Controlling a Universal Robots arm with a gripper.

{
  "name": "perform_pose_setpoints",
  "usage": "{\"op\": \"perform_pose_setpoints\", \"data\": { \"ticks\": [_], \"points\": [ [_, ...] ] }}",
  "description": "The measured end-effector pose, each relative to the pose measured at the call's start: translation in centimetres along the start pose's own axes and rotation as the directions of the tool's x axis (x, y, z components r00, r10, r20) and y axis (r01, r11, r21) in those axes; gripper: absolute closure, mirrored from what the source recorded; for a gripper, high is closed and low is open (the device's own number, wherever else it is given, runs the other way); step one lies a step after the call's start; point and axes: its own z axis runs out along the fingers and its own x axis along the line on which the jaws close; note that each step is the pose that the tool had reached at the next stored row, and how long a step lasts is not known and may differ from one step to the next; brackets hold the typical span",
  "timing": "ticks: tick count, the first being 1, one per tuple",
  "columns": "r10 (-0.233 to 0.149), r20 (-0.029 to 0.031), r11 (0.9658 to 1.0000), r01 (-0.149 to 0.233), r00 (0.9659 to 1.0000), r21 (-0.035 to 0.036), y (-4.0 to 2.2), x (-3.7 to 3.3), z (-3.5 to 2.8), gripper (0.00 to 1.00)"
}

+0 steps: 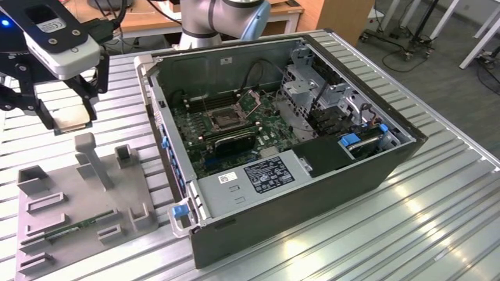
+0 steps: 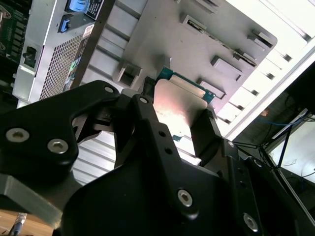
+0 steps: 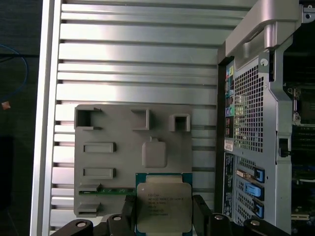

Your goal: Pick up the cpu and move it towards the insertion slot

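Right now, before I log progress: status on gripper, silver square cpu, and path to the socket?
Gripper shut on silver-topped square cpu, held above grey fixture plate. Black metal-framed insertion slot inside open case, apart from cpu. Case wall stands between.

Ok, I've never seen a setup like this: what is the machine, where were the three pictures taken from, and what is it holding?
It is a robot arm ending in a two-fingered hand. The exterior view looks on from off the arm; both wrist views come from cameras riding on it. On the slatted metal table lie an open computer case and a grey holder tray with a green memory stick. The hand is shut on the cpu, held above the tray, apart from the insertion slot inside the case.
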Motion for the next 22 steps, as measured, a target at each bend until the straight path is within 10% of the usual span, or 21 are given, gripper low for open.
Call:
{"op": "perform_pose_setpoints", "data": {
  "ticks": [22],
  "points": [
    [0.000,-0.0001,1.0000,0.000,1.0000,0.0001,-0.08,-4.61,-0.01,0.46]
  ]
}}
